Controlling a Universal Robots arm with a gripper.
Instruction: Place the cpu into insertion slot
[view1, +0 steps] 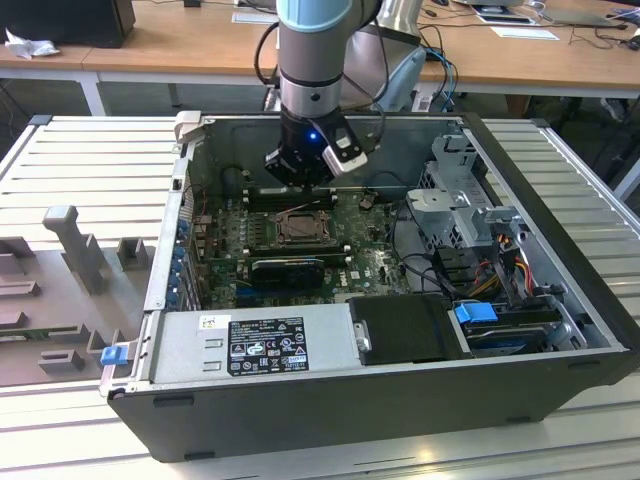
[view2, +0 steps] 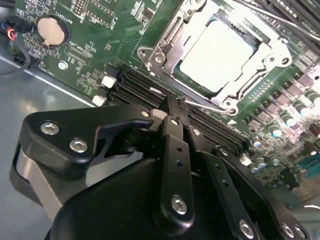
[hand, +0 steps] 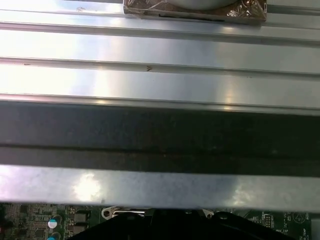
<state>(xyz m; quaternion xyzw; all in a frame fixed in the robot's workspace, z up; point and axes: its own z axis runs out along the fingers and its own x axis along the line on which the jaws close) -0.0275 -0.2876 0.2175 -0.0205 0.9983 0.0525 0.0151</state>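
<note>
At the exterior view's left, on the ribbed table (view1: 90, 160): a grey rack (view1: 70, 250), well apart from the work. Next along, the open case (view1: 330, 410), with a silver power supply (view1: 255, 345) along its near wall and the green board (view1: 375, 265) behind that. Over the board's far half, the gripper (view1: 298, 172) on its pale blue arm (view1: 315, 40), hanging just beyond the slot (view1: 298, 228) and not touching it. In the second wrist view, fingers (view2: 175, 150) pressed together at the tip, nothing pinched (tip just above the long memory slots (view2: 145, 90), close to a thin lever (view2: 205, 106)). Beyond the tip in that view, the cpu (view2: 215, 55), pale and square, lying flat inside the slot (view2: 160, 50) with the shiny frame around it. Further to the exterior view's right: a metal drive cage (view1: 465, 195), loose cables (view1: 500, 260) and a blue clip (view1: 475, 312). In the first wrist view, table ribs (hand: 160, 50) above the case's dark wall (hand: 160, 135).
</note>
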